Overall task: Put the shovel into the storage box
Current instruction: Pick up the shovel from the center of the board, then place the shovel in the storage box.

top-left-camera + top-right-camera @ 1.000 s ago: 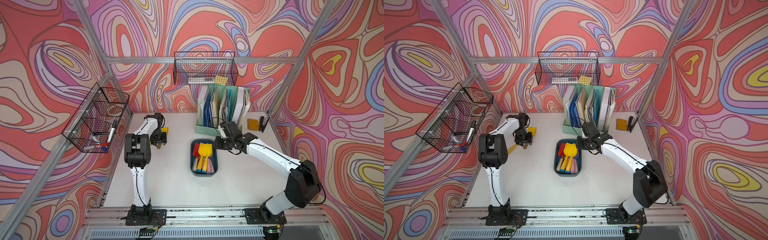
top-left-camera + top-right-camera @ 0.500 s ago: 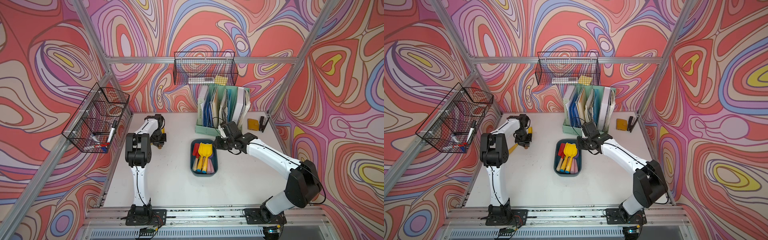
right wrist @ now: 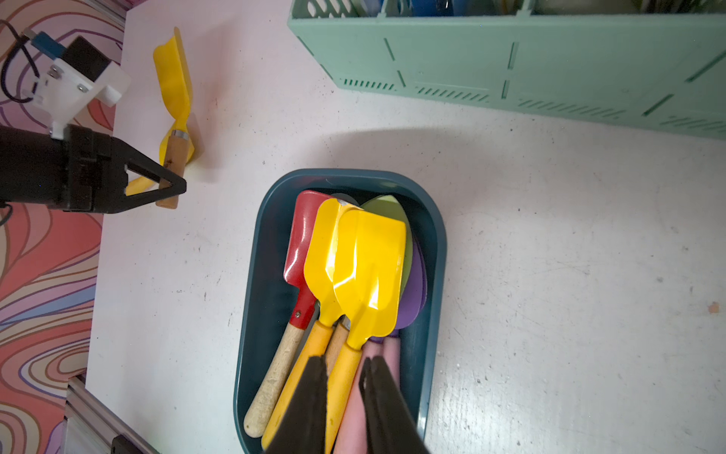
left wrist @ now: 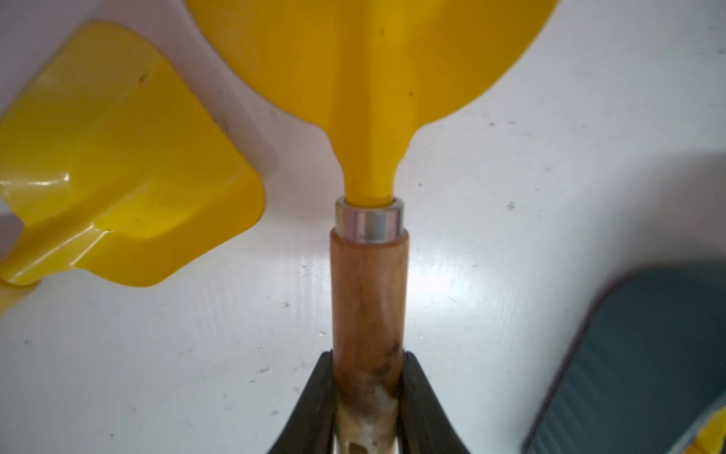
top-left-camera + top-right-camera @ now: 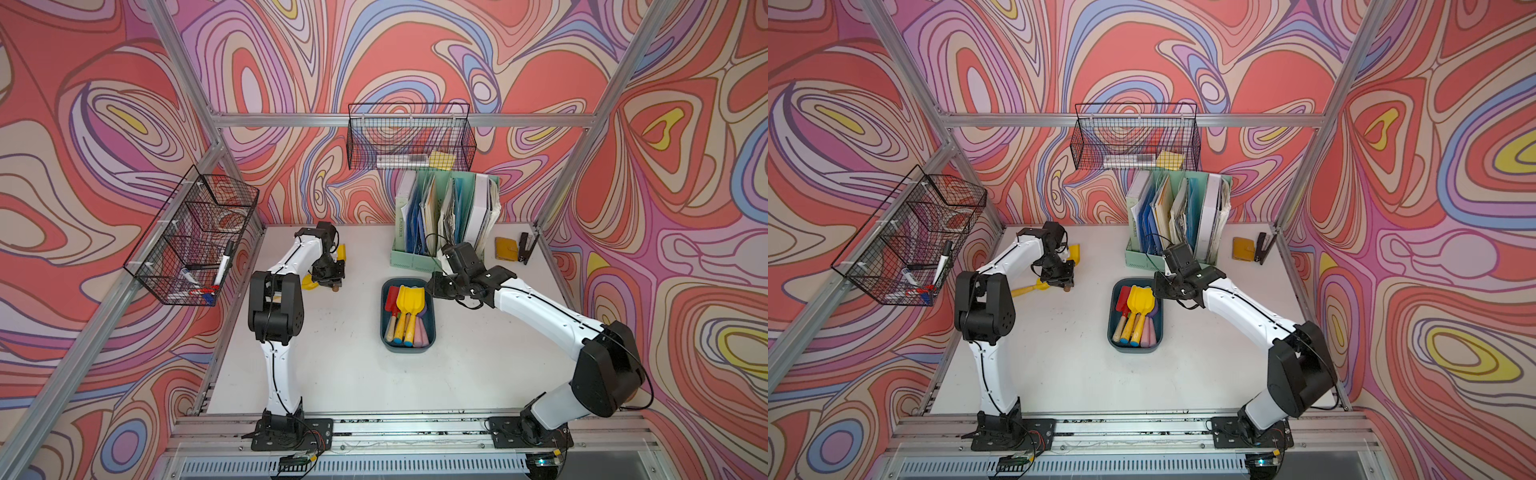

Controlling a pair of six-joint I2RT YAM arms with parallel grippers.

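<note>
The shovel point(image 4: 369, 165) has a yellow metal blade, silver collar and worn wooden handle. It is far left, just above the white table point(image 5: 353, 374), well apart from the dark teal plastic storage box point(image 5: 407, 348). I have the left gripper point(image 4: 367, 365) clamped on its handle; the right gripper point(image 3: 343, 359) hangs slightly parted above the box, holding nothing.

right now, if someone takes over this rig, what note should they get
Left gripper: shut on the wooden handle of a yellow shovel, far left, just above the table, outside the storage box.
Right gripper: narrowly open, seemingly empty, above the box.
Done: several shovels lie in the box.
Left: bring the held shovel into the box; a second yellow shovel lies beside it.
</note>
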